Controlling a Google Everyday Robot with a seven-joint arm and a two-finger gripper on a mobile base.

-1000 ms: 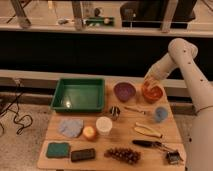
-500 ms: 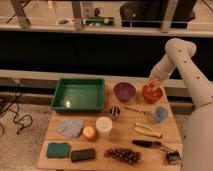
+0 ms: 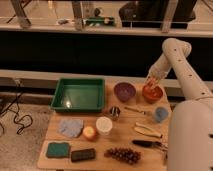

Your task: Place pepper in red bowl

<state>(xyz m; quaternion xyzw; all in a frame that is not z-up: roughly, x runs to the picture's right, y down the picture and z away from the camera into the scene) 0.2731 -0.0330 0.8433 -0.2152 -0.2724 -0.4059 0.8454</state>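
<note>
Orange-red and round, the red bowl [image 3: 152, 94] sits at the far right of the wooden tabletop [image 3: 55, 161], just beside the purple bowl [image 3: 124, 91] on its left. The hand [image 3: 151, 81] hangs directly over the red bowl, its tip well above the rim, with the white arm [image 3: 186, 75] reaching down to it from the right. The hand is closed; whether it is gripping something cannot be told. The pepper cannot be made out apart from the bowl's own colour; nothing like it lies elsewhere on the tabletop, so it is either at the hand or inside the bowl beneath it. A green tray [image 3: 79, 95] stands left of the purple bowl. Nearer the front are a white cup [image 3: 104, 125], a round orange fruit [image 3: 90, 132] and a bunch of grapes [image 3: 123, 155], all well apart from the hand.
</note>
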